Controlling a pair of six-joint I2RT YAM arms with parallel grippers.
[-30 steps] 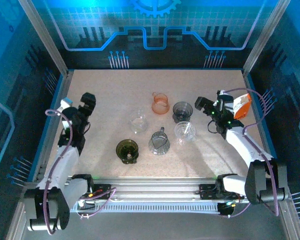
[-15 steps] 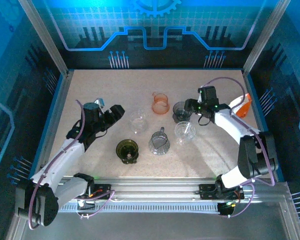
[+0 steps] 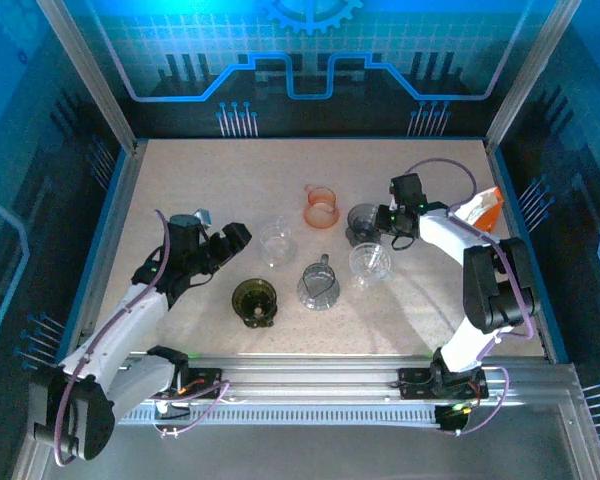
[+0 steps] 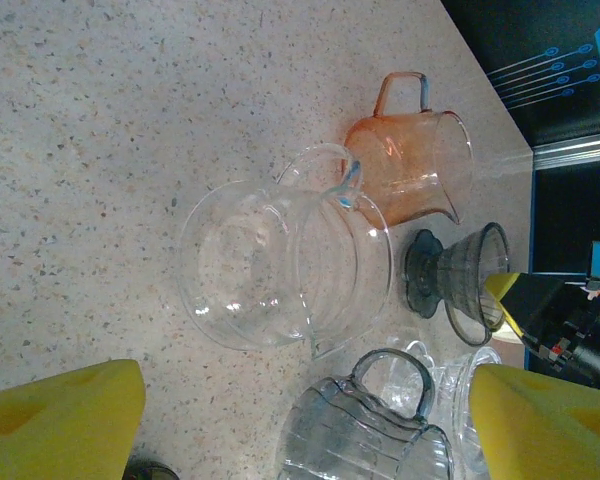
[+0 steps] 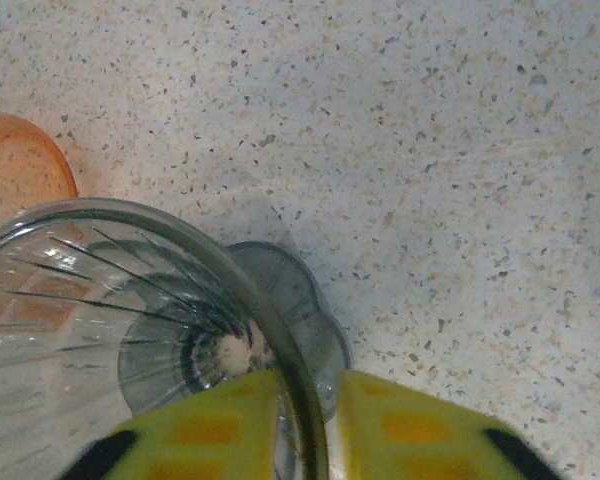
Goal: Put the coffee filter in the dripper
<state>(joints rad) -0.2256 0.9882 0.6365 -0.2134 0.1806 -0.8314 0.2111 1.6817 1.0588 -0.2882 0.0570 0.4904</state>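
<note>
Advanced onto dripper point(image 5: 130, 300) rim since earlier; right gripper point(image 5: 310, 430) pinching it. Left gripper point(image 3: 230, 240) wide open, empty, well left of dripper.

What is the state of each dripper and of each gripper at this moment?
left gripper: open, holding nothing.
right gripper: shut on the grey dripper's rim.
grey dripper: upright, no filter inside.
clear dripper: upright, empty, untouched.
orange pitcher: upright, empty.
olive dripper: upright, untouched.
</note>
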